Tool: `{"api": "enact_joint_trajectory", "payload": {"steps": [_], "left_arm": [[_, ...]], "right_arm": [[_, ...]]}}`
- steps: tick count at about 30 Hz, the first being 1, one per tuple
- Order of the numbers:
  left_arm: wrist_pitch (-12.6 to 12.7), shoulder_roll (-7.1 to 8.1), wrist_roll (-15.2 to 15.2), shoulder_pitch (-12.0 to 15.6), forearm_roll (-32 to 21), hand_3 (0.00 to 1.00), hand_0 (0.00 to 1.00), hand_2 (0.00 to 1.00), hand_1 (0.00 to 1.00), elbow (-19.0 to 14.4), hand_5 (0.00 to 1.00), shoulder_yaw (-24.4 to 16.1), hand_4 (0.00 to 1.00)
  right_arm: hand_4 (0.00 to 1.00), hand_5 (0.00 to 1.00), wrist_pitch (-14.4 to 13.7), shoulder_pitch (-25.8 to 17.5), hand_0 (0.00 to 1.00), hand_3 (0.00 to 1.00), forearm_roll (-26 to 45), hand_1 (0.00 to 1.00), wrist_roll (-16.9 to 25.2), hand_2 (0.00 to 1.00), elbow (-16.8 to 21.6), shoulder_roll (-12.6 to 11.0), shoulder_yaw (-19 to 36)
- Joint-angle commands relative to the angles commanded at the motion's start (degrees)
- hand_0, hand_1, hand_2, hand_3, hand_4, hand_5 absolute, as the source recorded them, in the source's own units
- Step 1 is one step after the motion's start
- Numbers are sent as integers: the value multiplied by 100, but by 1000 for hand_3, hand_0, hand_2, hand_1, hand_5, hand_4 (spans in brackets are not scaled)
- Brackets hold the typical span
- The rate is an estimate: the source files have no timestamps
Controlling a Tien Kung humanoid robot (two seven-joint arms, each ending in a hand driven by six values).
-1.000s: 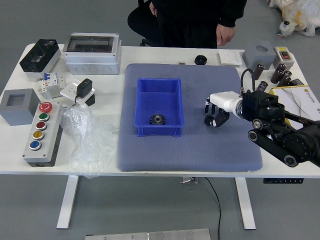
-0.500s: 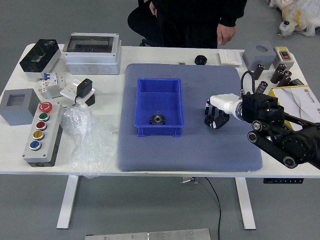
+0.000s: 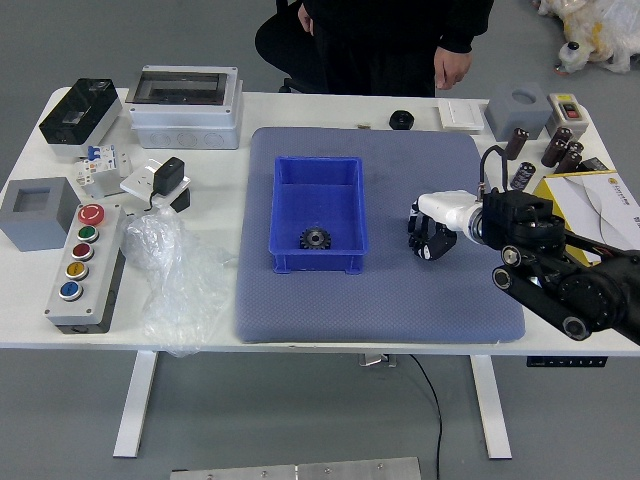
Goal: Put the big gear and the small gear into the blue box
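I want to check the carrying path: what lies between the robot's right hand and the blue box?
In the head view, only a bare stretch of grey mat separates the right hand from the blue box.

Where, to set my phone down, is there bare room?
Bare: the front of the mat, between blue box and near edge; and the white table behind the mat, left of the black knob. Crowded: around the right hand, and the left end by the button box and plastic bag.
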Motion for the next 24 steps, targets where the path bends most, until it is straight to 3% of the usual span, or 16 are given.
{"api": "enact_joint_trajectory", "payload": {"steps": [1,24], "left_arm": [[0,-2,0,0,0,775,860,829,828,0,372,0,594],[-4,-33,1,1,-5,776,860,829,828,1,373,-2,594]], "right_arm": [[718,168,-12,-8,353,623,-12,449,2,531,-2,7,6],[648,127,-250,-105,332,584,-237,374,25,439,-28,63,30]]}}
